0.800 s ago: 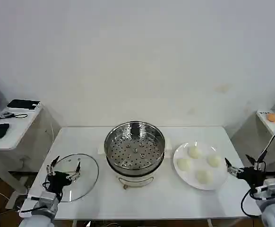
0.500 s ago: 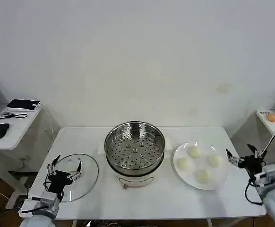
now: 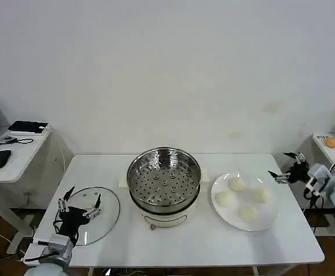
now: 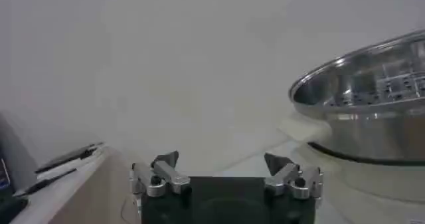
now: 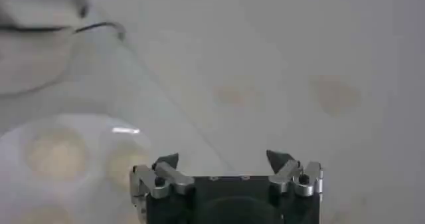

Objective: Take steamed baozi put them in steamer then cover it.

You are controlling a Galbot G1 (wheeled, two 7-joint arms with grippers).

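Reaching for the first bun, nothing in the pot yet.

Nearest, left of the steamer (image 3: 164, 183), left gripper (image 3: 79, 202) parked with fingers spread above the cover (image 3: 92, 214) lying flat on the table (image 3: 185, 247). Right of the steamer, four steamed baozi (image 3: 236, 184) on the white plate (image 3: 270, 217). Farther right, right gripper (image 3: 286, 167) spread wide, grasping nothing, just beyond the plate's rim. Best lowered straight over one bun, closed gently to avoid squashing.
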